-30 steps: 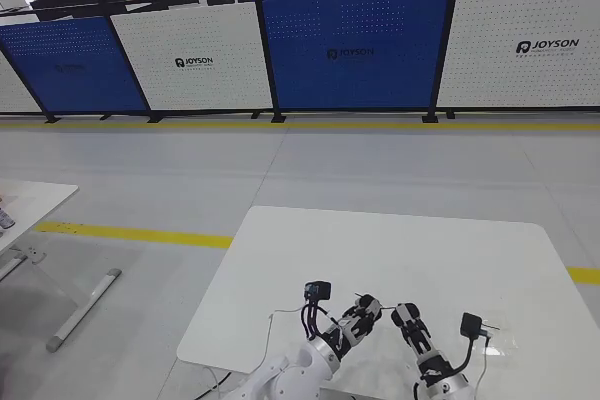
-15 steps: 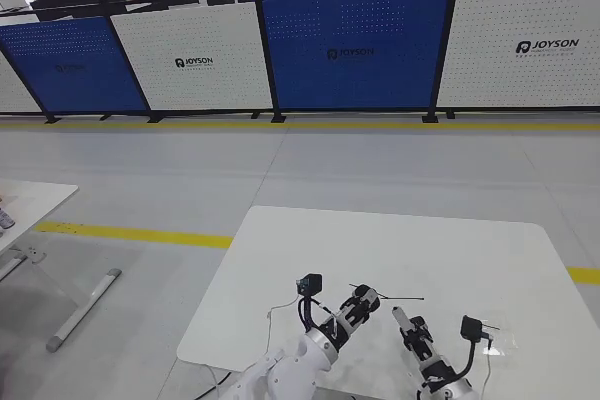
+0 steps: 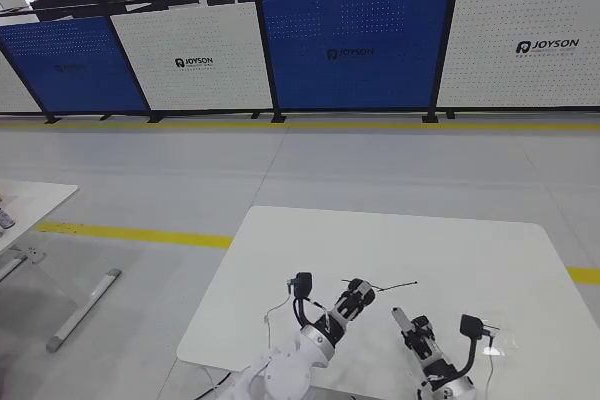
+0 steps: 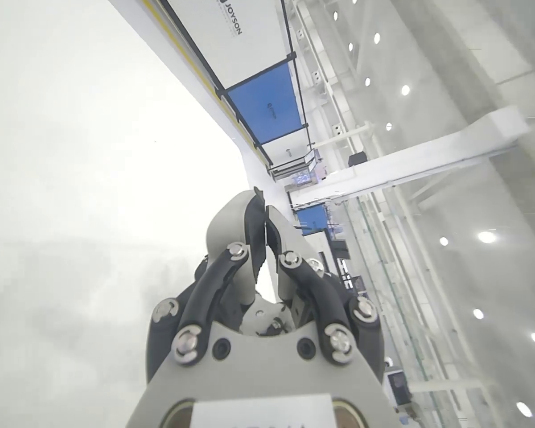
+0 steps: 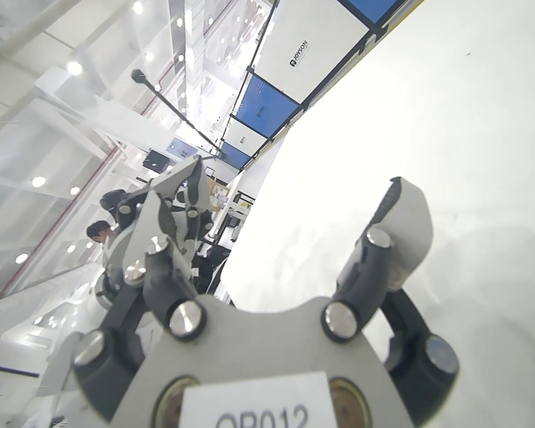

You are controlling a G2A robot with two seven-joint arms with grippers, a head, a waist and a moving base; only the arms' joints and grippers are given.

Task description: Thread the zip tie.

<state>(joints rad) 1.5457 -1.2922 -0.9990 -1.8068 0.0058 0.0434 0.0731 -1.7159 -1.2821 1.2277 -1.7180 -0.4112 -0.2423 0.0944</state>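
Watching the feed from my station, I begin at the far left, where a second table [image 3: 25,195] carries a few small items at its edge, well apart from the work. A yellow line [image 3: 130,235] on the floor runs between it and the white table [image 3: 380,235] in front of the robot.

On that table's near side, the left gripper [image 3: 358,293] has its jaws clamped on the zip tie [image 3: 395,287]. My left wrist view shows the two dark pads [image 4: 252,224] pressed together with no gap.

The zip tie is a thin black strip, held in the air above the table and not lying on it. A short stub pokes out on the left of the jaws. The long part runs off to the right with a slight sag and ends in a small nub. From the right wrist view I see that strip [image 5: 178,113] standing out against the hall's ceiling lights, with the nub at its far end.

Further right, and nearer the table's front edge, the right gripper [image 3: 407,318] sits close to the strip's free part but apart from it. Its jaws stand wide apart, and bare table shows between them.

Behind everything, a row of blue and white panels [image 3: 355,55] spans the hall.
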